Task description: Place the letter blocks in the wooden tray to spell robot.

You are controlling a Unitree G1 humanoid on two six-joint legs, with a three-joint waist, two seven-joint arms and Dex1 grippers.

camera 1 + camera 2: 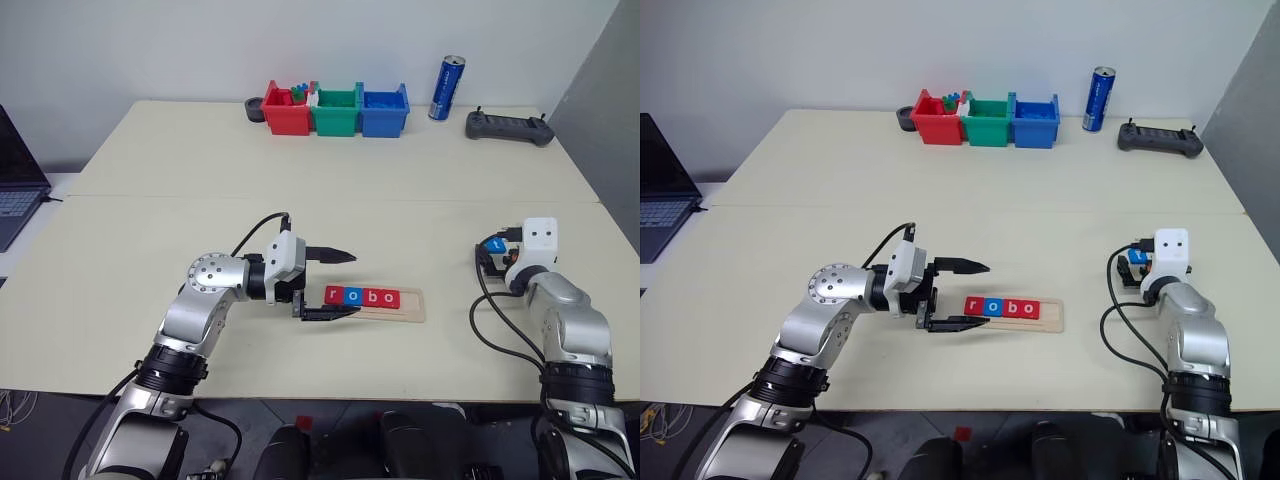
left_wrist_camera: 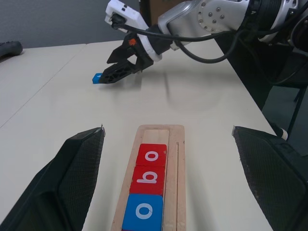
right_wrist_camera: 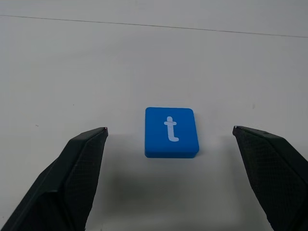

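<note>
The two black fingers of the right gripper (image 3: 168,132) stand spread wide and hold nothing; a small flat blue square tile with a white "t" (image 3: 171,132) lies on the table between their tips, touching neither. In the right wrist view the letter reads upright, so its foot is toward the gripper. The left gripper (image 1: 335,284) is likewise wide open and empty — one finger above the other, pointing toward the robot's right at the left end of the long narrow pale wooden tray (image 1: 408,310).

The tray lies flat on the cream table (image 1: 300,170), its long axis running left to right across the robot's front. In its groove sit four tiles in a touching row: a red "r" tile (image 1: 333,295), a blue "o" tile (image 1: 351,296), a red "b" tile (image 1: 371,297) and a red "o" tile (image 1: 390,298). The right end of the groove, past the last tile, is bare wood. The "t" tile is well apart from the tray, off to its right, with bare tabletop between them.

At the far edge stand a red plastic bin (image 1: 285,112), a green plastic bin (image 1: 336,112) and a blue plastic bin (image 1: 384,110) side by side, with a blue drink can (image 1: 446,88) and a dark handheld controller (image 1: 508,127) to their right — all well away from the tray.
</note>
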